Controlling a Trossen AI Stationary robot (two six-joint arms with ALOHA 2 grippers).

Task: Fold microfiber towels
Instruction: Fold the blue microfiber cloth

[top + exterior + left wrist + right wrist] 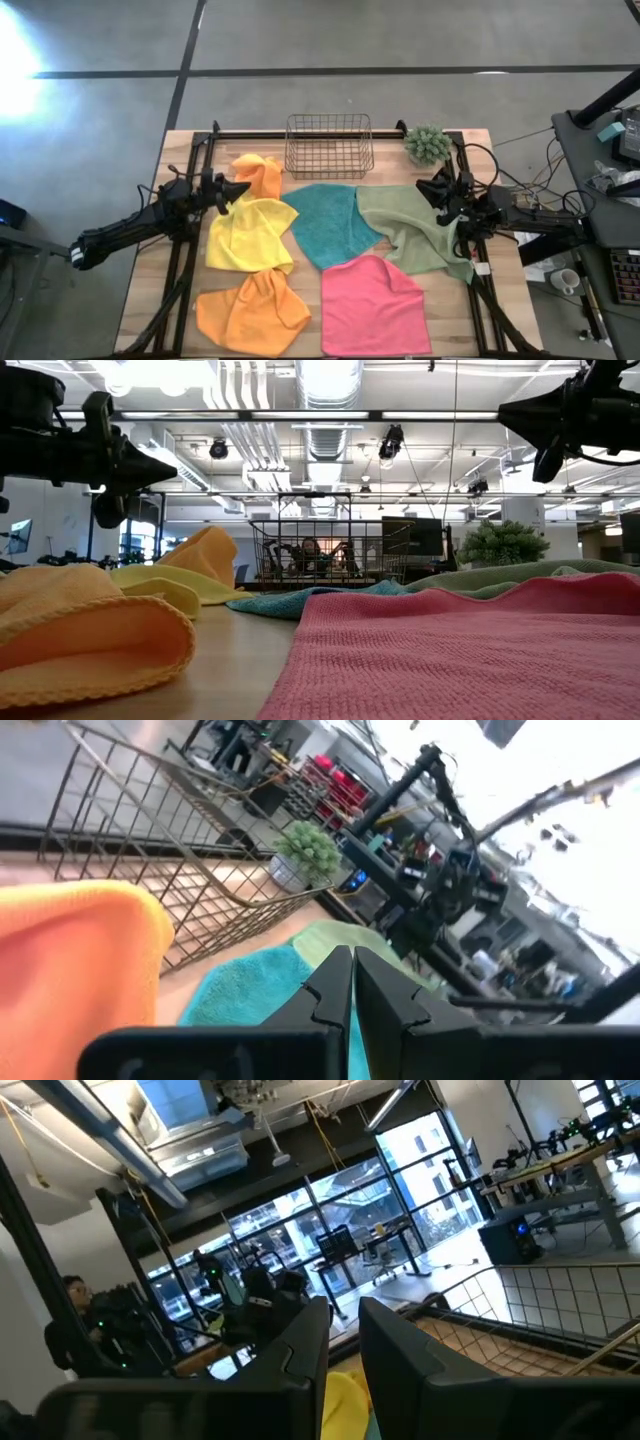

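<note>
Six microfiber towels lie loosely spread on the wooden table. An orange one [258, 172] is at the far left, a yellow one [250, 235] lies in front of it, and a second orange one [250, 312] is at the near left. Teal [325, 225] lies in the middle, olive green [415, 228] at the right and pink [372, 305] near the front. My left gripper [243, 189] is shut and hovers level above the yellow and orange towels, well above the table [170, 467]. My right gripper [425, 187] hovers over the olive towel's far edge, its fingers a narrow gap apart [343, 1345] with nothing between them.
A wire basket [330, 145] stands at the table's far edge, with a small green plant [428, 145] to its right. Dark frame rails [185, 250] run along the table's left and right sides. A person [72, 1292] shows in the room beyond the table.
</note>
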